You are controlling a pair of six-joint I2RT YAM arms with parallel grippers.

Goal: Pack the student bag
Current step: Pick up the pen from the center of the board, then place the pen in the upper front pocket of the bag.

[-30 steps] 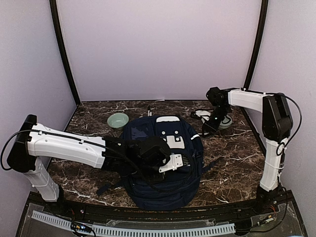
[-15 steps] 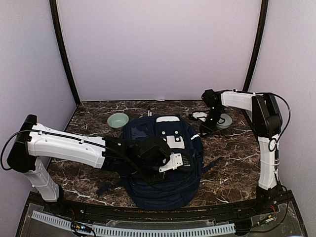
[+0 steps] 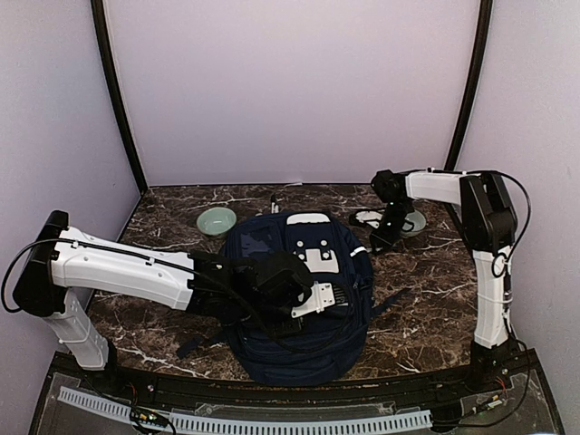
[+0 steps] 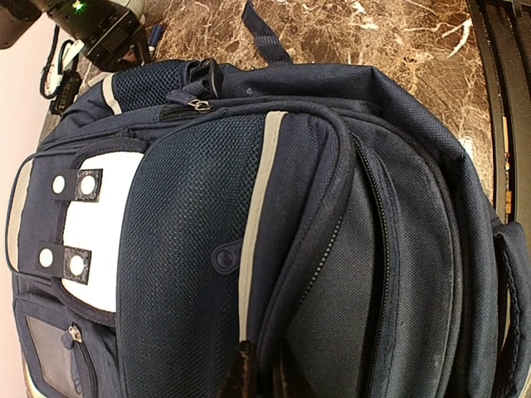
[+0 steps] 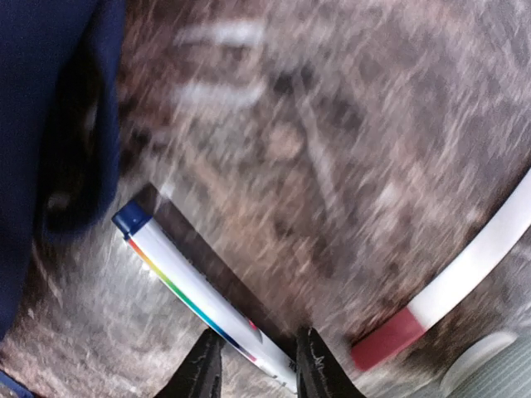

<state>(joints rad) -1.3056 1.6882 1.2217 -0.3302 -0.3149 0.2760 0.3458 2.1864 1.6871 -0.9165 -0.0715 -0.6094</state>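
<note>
The right tool (image 5: 257, 369) stands narrow astride one end of the white pen (image 5: 199, 294), grip uncertain; the pen's long axis points toward the student bag (image 3: 299, 349), lying left of it on the counter (image 3: 426, 299); the shut left tool (image 4: 261, 373) pinches its fabric.

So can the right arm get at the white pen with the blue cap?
Probably yes: its fingers straddle one end of the pen on the table, and the student bag lies off to one side.
</note>
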